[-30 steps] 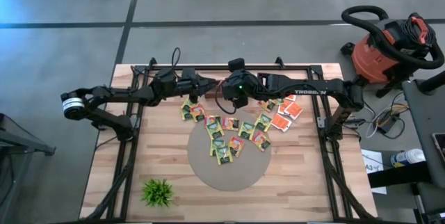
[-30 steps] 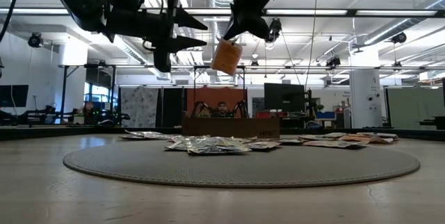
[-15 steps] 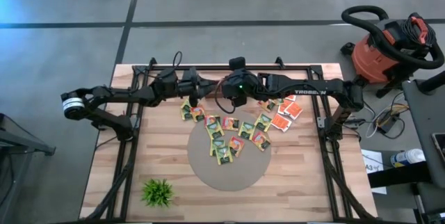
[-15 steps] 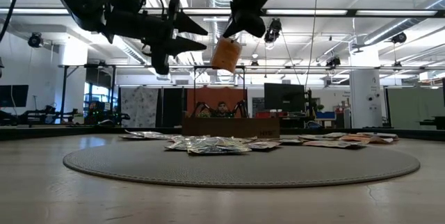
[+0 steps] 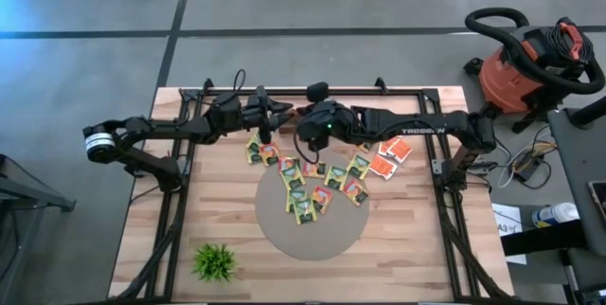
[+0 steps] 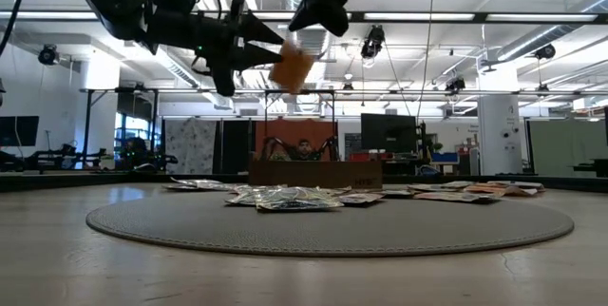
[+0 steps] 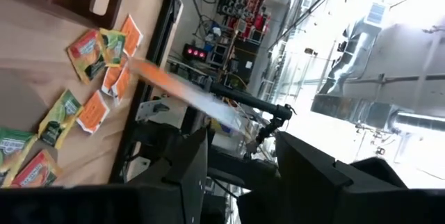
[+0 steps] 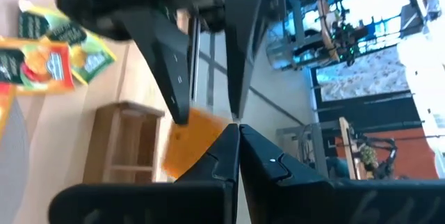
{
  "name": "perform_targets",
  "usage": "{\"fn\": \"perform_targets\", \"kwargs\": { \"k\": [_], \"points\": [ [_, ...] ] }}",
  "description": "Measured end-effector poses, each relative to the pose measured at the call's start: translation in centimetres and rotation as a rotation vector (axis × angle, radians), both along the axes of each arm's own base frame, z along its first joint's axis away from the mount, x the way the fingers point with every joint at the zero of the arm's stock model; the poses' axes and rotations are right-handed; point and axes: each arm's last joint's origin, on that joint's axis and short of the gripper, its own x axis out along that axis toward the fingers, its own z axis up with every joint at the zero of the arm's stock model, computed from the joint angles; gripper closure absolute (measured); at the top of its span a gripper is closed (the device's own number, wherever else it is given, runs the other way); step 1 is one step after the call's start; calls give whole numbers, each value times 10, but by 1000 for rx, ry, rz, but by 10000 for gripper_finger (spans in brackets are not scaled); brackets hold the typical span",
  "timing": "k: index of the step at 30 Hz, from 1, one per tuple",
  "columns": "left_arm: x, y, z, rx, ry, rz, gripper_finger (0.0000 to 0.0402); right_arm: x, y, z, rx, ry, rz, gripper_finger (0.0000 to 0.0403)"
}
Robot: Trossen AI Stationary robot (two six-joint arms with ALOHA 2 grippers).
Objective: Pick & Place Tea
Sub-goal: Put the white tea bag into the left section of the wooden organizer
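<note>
My right jaws (image 6: pixel 306 23) pinch an orange tea bag (image 6: pixel 288 66) by its top edge; light, limp. Left jaws (image 6: pixel 266 44) part open around its opposite edge.

Bright ceiling lamps (image 6: pixel 494 16) are lighting the room evenly, and the counter (image 5: pixel 407 248) is showing only soft shadows. In the left wrist view the ceiling is glaring white. The orange sachet (image 6: pixel 288 66) is looking smeared by motion, and near parts are staying out of focus.
</note>
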Motion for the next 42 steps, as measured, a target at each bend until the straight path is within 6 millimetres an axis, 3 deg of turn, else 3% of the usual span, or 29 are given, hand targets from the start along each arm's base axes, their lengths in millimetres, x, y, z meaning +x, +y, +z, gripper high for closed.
{"fn": "perform_targets", "kwargs": {
  "k": [11,14,17,21,26,30,35,39,42],
  "points": [
    [0,1,-2,90,50,0,236,1,17,0,89,-60,3,394],
    [0,-1,-8,166,122,-67,236,-4,18,-4,216,-84,-73,394],
    [-1,-3,-15,277,213,-126,236,-10,15,-14,463,-94,-155,394],
    [-2,-8,-28,516,395,-225,236,-13,7,-39,877,-55,-277,394],
    [-4,-18,-43,809,587,-358,236,-6,9,-91,1099,19,-405,380],
    [-5,-22,-47,993,656,-432,236,-4,6,-128,1274,32,-568,344],
    [-7,-29,-55,1108,776,-486,236,-3,-5,-154,1424,-210,-794,278],
    [-5,-40,-57,1312,890,-512,236,-12,-17,-169,1554,-505,-996,235],
    [-3,-49,-58,1434,955,-508,236,-19,-26,-179,1677,-630,-1064,213]
  ]
}}
